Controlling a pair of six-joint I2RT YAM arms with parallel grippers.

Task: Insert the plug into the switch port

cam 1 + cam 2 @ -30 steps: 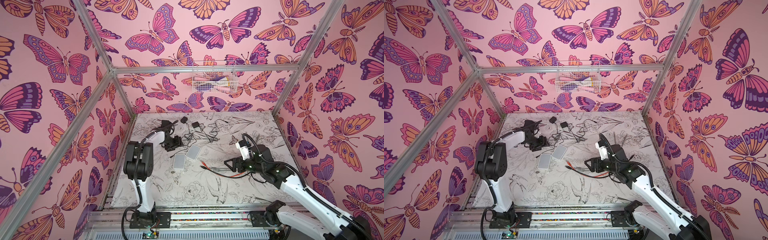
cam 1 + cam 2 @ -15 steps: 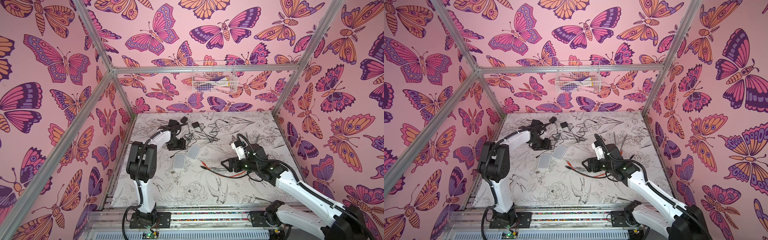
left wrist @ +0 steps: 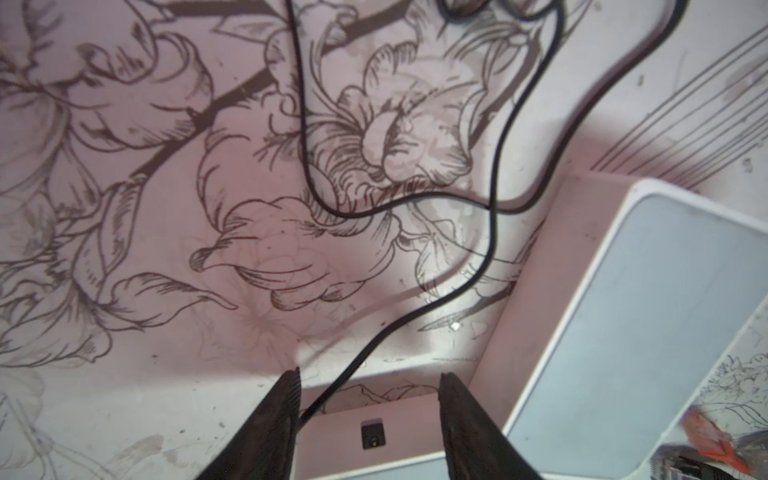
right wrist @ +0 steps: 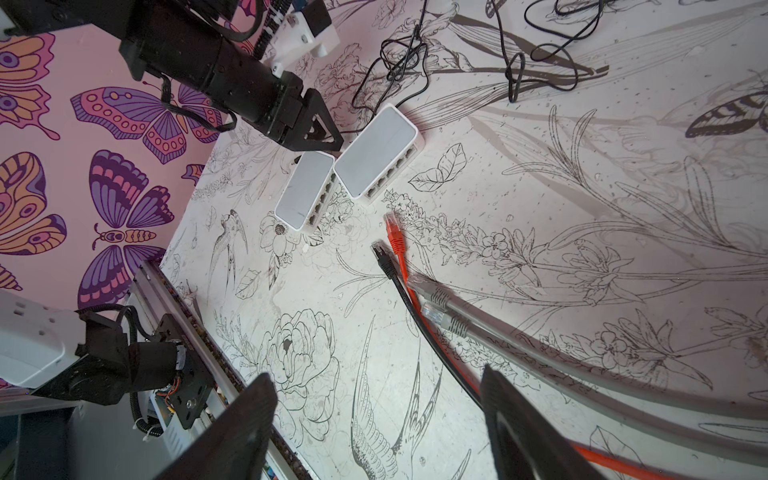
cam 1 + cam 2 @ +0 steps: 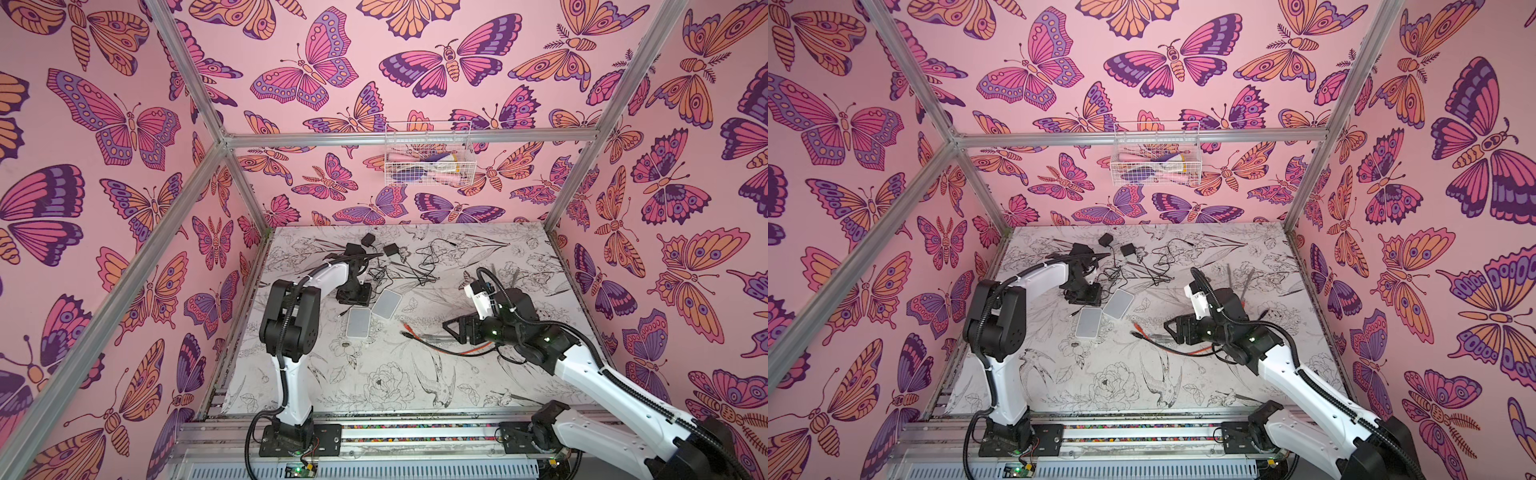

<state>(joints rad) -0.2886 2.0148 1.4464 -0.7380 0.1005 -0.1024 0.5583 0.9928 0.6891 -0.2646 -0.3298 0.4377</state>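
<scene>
Two white switches lie side by side in both top views, the near switch (image 5: 358,322) (image 5: 1088,322) and the far switch (image 5: 386,304). My left gripper (image 3: 369,374) (image 5: 353,296) hangs over the near switch's back end, open. A thin black power cable (image 3: 494,232) runs between its jaws, close along one finger. The small black socket (image 3: 372,434) in that switch's back wall shows just beyond the fingertips. The cable's plug end is out of the left wrist view. My right gripper (image 4: 376,372) (image 5: 451,328) is open and holds nothing, well above the network cables.
Orange (image 4: 392,232), black (image 4: 380,253) and grey (image 4: 434,295) network plugs lie on the table in front of the switches' port rows. Black adapters (image 5: 390,249) and tangled cables lie at the back. A wire basket (image 5: 428,160) hangs on the back wall.
My left arm has turned its gripper at the near switch's back end, and its jaws have narrowed. The right gripper has shifted slightly left over the network cables.
</scene>
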